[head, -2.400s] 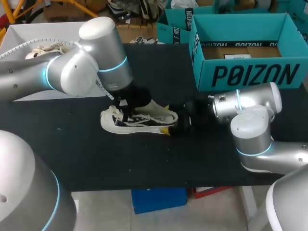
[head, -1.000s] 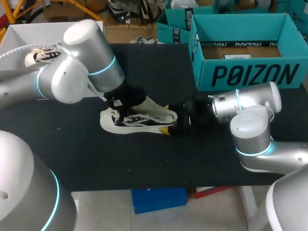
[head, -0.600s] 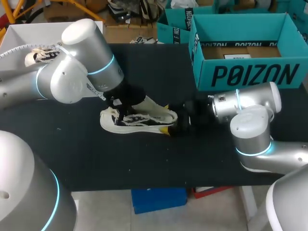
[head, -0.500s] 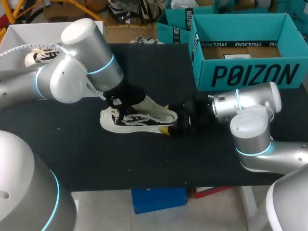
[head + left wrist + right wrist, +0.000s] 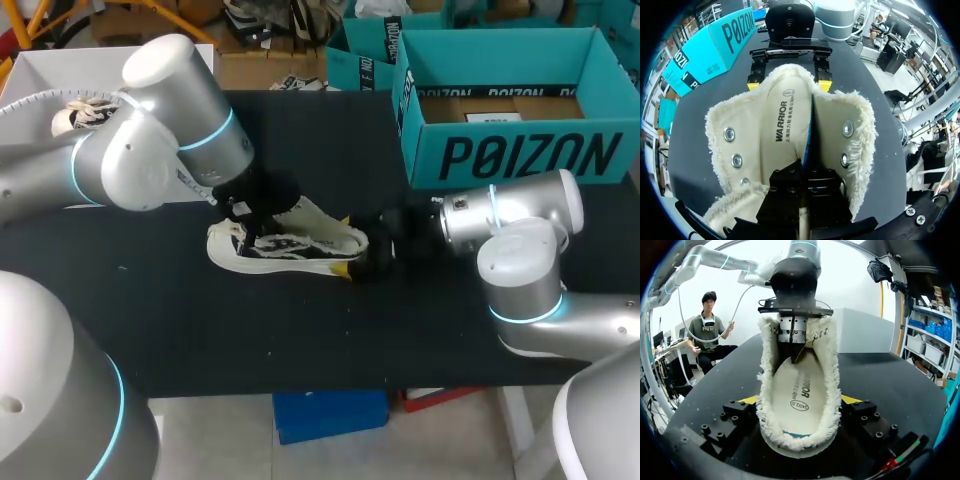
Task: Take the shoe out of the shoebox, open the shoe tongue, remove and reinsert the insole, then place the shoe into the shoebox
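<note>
Here, on the black bench:

1. Shoe. White with dark side markings and a fleecy lining. Upright on its sole near the bench's middle, toe toward the left edge, heel toward the right edge. Out of the shoebox and well apart from it. Opening spread wide, metal eyelets showing along both flaps.
2. Insole. Pale, printed, inside the shoe. Heel end lying flat. One long edge raised toward the toe end, a thin blue underside showing there in the left wrist view.
3. Left gripper. Entering from the bench's left side, pointing down into the shoe's opening at the forefoot. Dark fingers pressed close together, pinching the insole's raised edge. Yellow tips hidden.
4. Right gripper. Entering low from the right side, level with the bench. Fingers spread to the heel's width, one yellow tip against each side of the heel, clamping the shoe.
5. Shoebox. Teal, open, upright at the far-right corner. Brown card visible inside.
6. White tray. At the far-left corner, behind the left arm.
7. Second shoe. White, lying in the tray.
</note>
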{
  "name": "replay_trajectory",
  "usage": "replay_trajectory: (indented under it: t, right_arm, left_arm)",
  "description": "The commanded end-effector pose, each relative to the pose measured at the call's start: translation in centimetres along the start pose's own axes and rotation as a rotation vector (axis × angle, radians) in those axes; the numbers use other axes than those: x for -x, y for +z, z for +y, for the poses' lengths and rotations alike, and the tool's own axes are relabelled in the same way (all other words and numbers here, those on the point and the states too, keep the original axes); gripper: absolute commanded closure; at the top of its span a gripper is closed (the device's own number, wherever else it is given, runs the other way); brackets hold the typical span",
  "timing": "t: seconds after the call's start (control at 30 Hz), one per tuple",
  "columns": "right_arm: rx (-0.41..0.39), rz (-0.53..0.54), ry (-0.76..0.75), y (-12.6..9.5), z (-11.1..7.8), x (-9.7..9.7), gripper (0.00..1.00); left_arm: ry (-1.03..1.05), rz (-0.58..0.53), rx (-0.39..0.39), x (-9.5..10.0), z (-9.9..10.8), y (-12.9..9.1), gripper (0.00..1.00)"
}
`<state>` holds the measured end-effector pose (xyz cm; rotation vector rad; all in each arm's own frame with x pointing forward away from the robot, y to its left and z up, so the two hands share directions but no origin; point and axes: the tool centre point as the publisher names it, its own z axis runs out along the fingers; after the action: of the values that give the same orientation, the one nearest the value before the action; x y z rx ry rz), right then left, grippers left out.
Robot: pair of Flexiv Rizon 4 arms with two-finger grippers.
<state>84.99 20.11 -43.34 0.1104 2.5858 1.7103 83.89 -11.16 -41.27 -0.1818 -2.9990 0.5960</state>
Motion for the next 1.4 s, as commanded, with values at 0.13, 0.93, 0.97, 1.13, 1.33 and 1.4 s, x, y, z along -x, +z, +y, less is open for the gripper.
replay_trajectory:
  t: [0.13, 0.93, 0.97, 1.13, 1.33, 1.4]
  right_arm:
    - [-0.001, 0.0, 0.0, -0.1, -0.6, 0.0, 1.0]
    - [-0.001, 0.0, 0.0, -0.1, -0.6, 0.0, 1.0]
    - [-0.001, 0.0, 0.0, -0.1, -0.6, 0.0, 1.0]
    - [-0.001, 0.0, 0.0, -0.1, -0.6, 0.0, 1.0]
    - [-0.001, 0.0, 0.0, -0.1, -0.6, 0.0, 1.0]
    - [-0.001, 0.0, 0.0, -0.1, -0.6, 0.0, 1.0]
  left_arm:
    - [0.001, 0.021, -0.019, 0.3, 0.2, -0.5, 1.0]
    - [0.033, 0.131, -0.018, 0.2, -2.4, 0.5, 1.0]
    - [0.034, 0.131, -0.013, 0.2, -2.5, 0.6, 1.0]
    - [0.034, 0.129, -0.004, 0.3, -2.6, 0.6, 1.0]
    - [0.026, 0.137, 0.016, 0.5, -2.9, -0.2, 1.0]
    - [0.025, 0.137, 0.019, 0.4, -3.0, -0.5, 1.0]
